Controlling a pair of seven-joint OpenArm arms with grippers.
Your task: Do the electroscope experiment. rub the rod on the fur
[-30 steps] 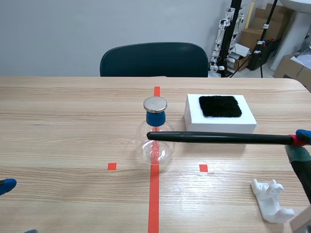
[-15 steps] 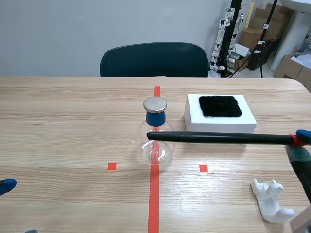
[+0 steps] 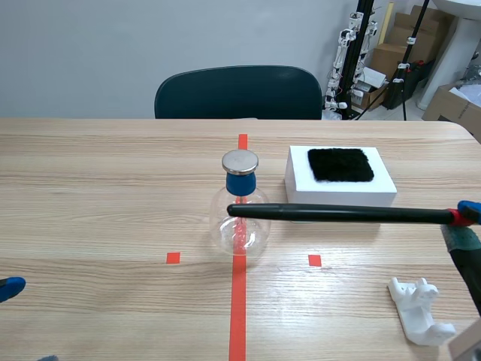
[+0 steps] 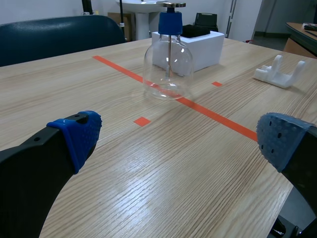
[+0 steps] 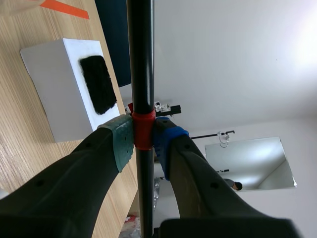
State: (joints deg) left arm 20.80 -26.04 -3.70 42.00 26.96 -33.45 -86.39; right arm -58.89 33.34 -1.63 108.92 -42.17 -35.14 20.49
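Right gripper [image 5: 143,140] clamps the rod [image 3: 338,213] — long, black, red-banded — held level.

A white bracket [image 3: 419,310] lies on the table [image 3: 90,188]; dark chair [image 3: 238,92] beyond.

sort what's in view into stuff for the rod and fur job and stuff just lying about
For the job: black rod, clamped in the right jaws; black fur patch on its white block; electroscope flask.
Lying about: white plastic bracket; dark chair.
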